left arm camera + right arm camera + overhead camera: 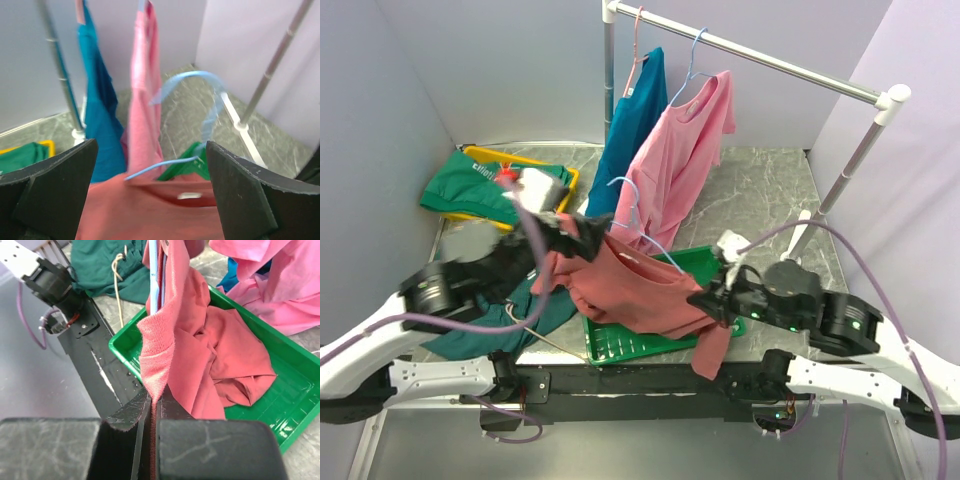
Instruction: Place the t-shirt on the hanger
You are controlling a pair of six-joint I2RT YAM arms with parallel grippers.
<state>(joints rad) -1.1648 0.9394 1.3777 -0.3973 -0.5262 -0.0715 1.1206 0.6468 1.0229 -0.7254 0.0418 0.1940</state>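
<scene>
While your right gripper [153,402] pinches the t-shirt [630,285] at its four o'clock and your left gripper [151,145] gapes at its ten, it drapes, hanger [638,215] in its collar, into the tray [620,348].

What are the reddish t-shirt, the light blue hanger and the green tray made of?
The t-shirt looks like soft matte knit fabric, probably cotton: it drapes, folds and shows a ribbed edge. The hanger seems to be thin wire with a smooth light blue coating, bent into a hook. The tray looks like glossy moulded plastic, judging by its shine.
</scene>
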